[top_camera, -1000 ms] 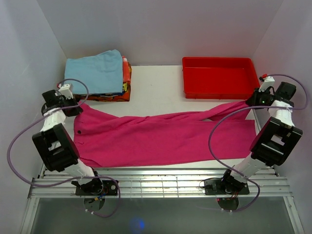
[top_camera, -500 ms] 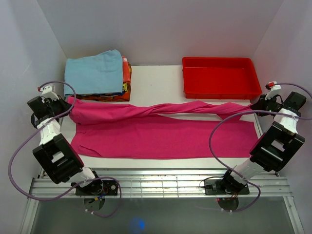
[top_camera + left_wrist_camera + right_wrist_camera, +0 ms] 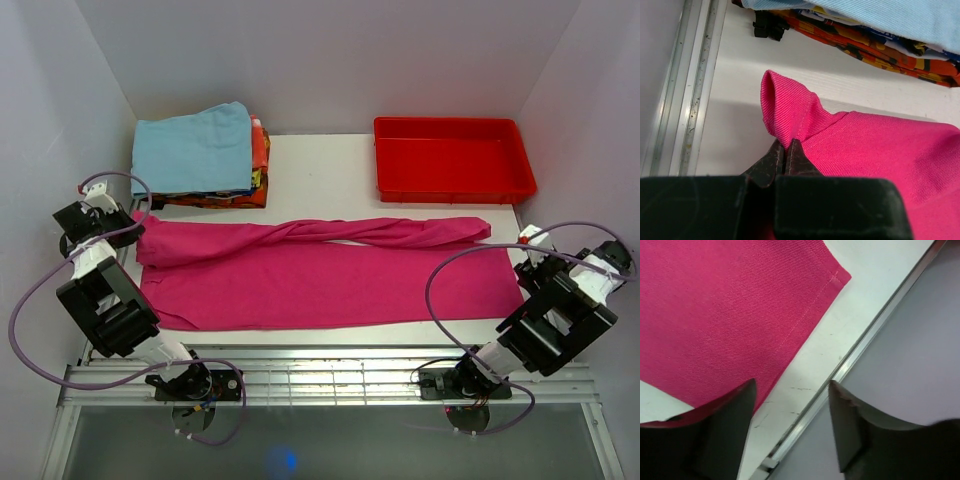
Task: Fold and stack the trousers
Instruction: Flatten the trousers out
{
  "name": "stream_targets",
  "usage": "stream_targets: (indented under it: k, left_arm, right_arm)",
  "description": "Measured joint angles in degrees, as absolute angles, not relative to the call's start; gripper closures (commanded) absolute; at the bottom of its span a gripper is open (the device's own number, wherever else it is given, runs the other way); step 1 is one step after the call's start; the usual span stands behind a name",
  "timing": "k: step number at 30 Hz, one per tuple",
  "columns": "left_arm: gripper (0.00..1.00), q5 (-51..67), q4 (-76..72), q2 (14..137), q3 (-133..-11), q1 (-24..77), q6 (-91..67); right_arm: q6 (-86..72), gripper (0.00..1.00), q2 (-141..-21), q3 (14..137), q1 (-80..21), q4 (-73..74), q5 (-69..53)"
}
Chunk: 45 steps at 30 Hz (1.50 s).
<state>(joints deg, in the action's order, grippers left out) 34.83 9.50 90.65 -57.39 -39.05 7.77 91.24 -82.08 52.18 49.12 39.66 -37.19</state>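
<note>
The magenta trousers (image 3: 330,285) lie stretched left to right across the table. One leg lies flat at the front, and the other leg (image 3: 400,232) rests along its far edge as a twisted strip. My left gripper (image 3: 128,224) is at the trousers' left end, shut on a pinched-up fold of the cloth (image 3: 785,107) just in front of the folded stack. My right gripper (image 3: 528,264) stands open beside the flat leg's hem corner (image 3: 837,277), over the table's right edge rail, with nothing between its fingers (image 3: 737,415).
A folded stack topped by a light blue cloth (image 3: 195,148) sits at the back left, close behind the left gripper. A red tray (image 3: 450,158) stands at the back right. The side wall (image 3: 910,340) is right next to the right gripper.
The right gripper has opened and let go of the far leg's end, then drawn back toward the near right. That leg now lies on the table. The left gripper shifted slightly, still pinching the cloth.
</note>
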Motion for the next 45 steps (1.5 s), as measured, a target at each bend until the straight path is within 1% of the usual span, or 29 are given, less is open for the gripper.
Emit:
stream_targets:
  k: [1,3,4,7,9,11,14,18,24,27,29,30,31,33,34,35,36,39,41,45]
  left_arm:
    - [1.0,34.9,9.5,90.7,-57.4,-39.1,8.4]
    - [1.0,35.2,9.8,90.7,-57.4,-39.1,9.8]
    - [1.0,35.2,10.1,90.7,-57.4,-39.1,10.4]
    - [1.0,35.4,10.5,90.7,-57.4,-39.2,11.7]
    - [1.0,35.6,10.6,90.9,-57.4,-39.2,12.6]
    - [1.0,35.7,10.7,91.2,-57.4,-39.2,13.0]
    - [1.0,36.0,11.0,91.4,-57.4,-39.3,13.4]
    - [1.0,36.3,11.5,91.4,-57.4,-39.3,13.7]
    - [1.0,36.5,12.0,91.4,-57.4,-39.3,13.6]
    - [1.0,36.5,12.0,91.4,-57.4,-39.3,13.4]
    - [1.0,36.5,12.1,91.4,-57.5,-39.3,13.3]
    - [1.0,36.5,12.1,91.4,-57.5,-39.3,13.3]
    - [1.0,36.5,12.1,91.4,-57.5,-39.3,13.2]
    - [1.0,36.5,12.2,91.4,-57.7,-39.3,13.1]
    - [1.0,36.5,12.4,91.4,-57.8,-39.3,13.1]
    - [1.0,36.5,12.5,91.4,-58.0,-39.3,13.0]
    - [1.0,36.5,12.5,91.4,-58.1,-39.3,13.0]
    - [1.0,36.7,12.6,91.4,-58.3,-39.3,12.9]
    - [1.0,36.7,12.8,91.4,-58.3,-39.3,12.6]
    - [1.0,36.7,13.1,91.4,-58.3,-39.3,12.6]
  right_arm:
    - [92.1,0.27,-82.0,52.7,49.7,41.4,-37.0]
    - [90.4,0.09,-84.6,58.5,49.6,46.6,-37.6]
    - [88.2,0.05,-87.2,63.7,49.2,49.4,-38.4]
    - [76.2,0.05,-95.5,78.8,47.5,53.9,-43.1]
    - [64.4,0.05,-99.0,83.6,46.3,51.8,-45.5]
    - [52.4,0.03,-100.0,83.3,44.8,46.7,-46.3]
    - [36.7,0.02,-100.0,79.4,41.7,37.9,-45.5]
    - [21.9,0.02,-102.0,76.2,36.4,30.1,-42.5]
    - [9.5,0.02,-109.0,76.3,31.0,24.6,-38.0]
    - [6.8,0.04,-112.6,76.8,30.3,24.5,-36.0]
    - [5.9,0.15,-114.5,77.6,29.9,25.3,-35.7]
    - [5.6,0.24,-115.3,78.1,29.8,25.8,-36.1]
    - [5.7,0.43,-115.7,78.6,29.7,26.5,-36.6]
    - [6.0,0.61,-115.9,79.1,29.5,27.7,-38.8]
    - [6.3,0.74,-115.8,79.2,29.5,28.3,-40.4]
    - [7.0,0.81,-115.5,79.2,29.5,28.8,-42.0]
    - [7.6,0.92,-115.3,79.2,29.5,29.2,-43.2]
    - [11.6,0.92,-112.4,79.1,29.5,31.8,-48.5]
    - [17.1,0.92,-108.7,79.3,29.1,34.7,-52.0]
    - [41.8,0.92,-99.2,81.4,27.1,48.4,-55.9]
